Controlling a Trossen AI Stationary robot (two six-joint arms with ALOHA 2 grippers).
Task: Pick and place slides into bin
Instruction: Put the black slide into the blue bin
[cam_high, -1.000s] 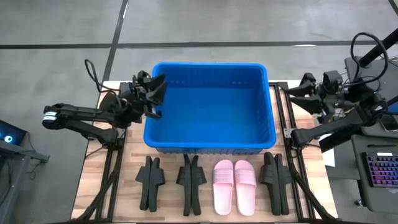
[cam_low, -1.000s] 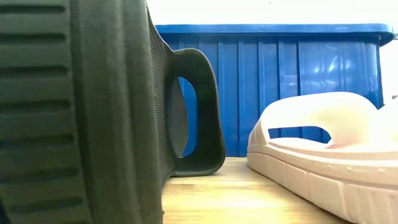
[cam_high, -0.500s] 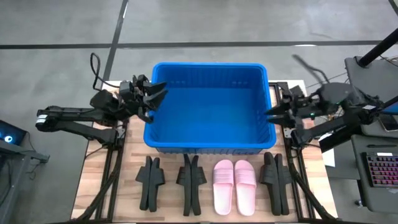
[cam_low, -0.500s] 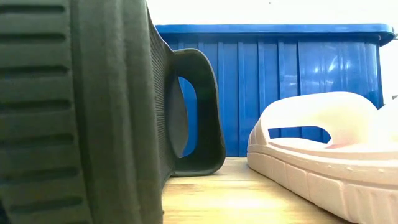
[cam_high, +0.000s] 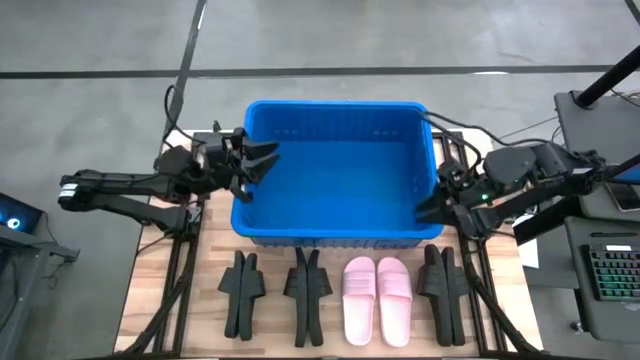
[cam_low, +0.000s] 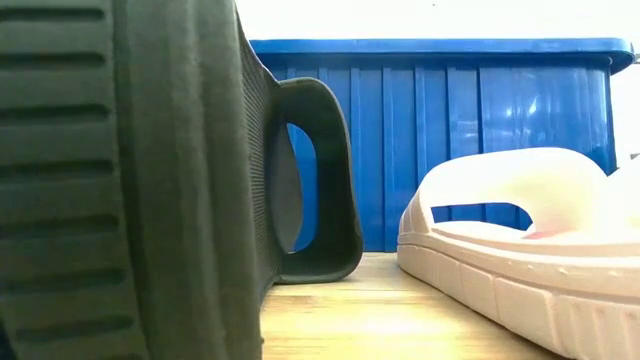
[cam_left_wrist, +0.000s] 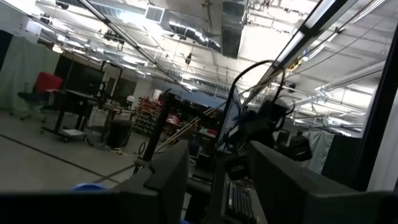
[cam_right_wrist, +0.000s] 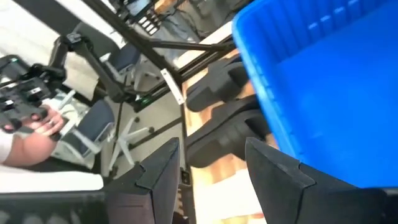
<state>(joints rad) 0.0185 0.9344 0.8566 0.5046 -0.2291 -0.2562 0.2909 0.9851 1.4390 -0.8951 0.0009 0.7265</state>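
The blue bin (cam_high: 340, 170) stands on the table's far half; its ribbed wall also shows in the low view (cam_low: 450, 140). In a row in front of it are three black pairs of slides (cam_high: 240, 292) (cam_high: 307, 290) (cam_high: 443, 292), each standing on edge, and one pink pair (cam_high: 377, 298) lying flat on its soles. My left gripper (cam_high: 262, 165) is open and empty over the bin's left rim. My right gripper (cam_high: 428, 205) is open and empty at the bin's right wall, near its near corner. The right wrist view shows a black pair (cam_right_wrist: 227, 118) beside the bin (cam_right_wrist: 323, 81).
Black rails (cam_high: 180, 270) run along both sides of the wooden table (cam_high: 150, 300). A keyboard (cam_high: 612, 275) and desk gear stand past the right edge. A person's hand (cam_right_wrist: 31, 121) shows beyond the table. In the low view a black slide's sole (cam_low: 120, 180) fills the left, with the pink slide (cam_low: 520, 250) at the right.
My right gripper has swung from the far right side toward the table's left and near edge, down to the bin's right near corner. My left gripper has shifted a little toward the right, over the bin's left rim. The slides have not moved.
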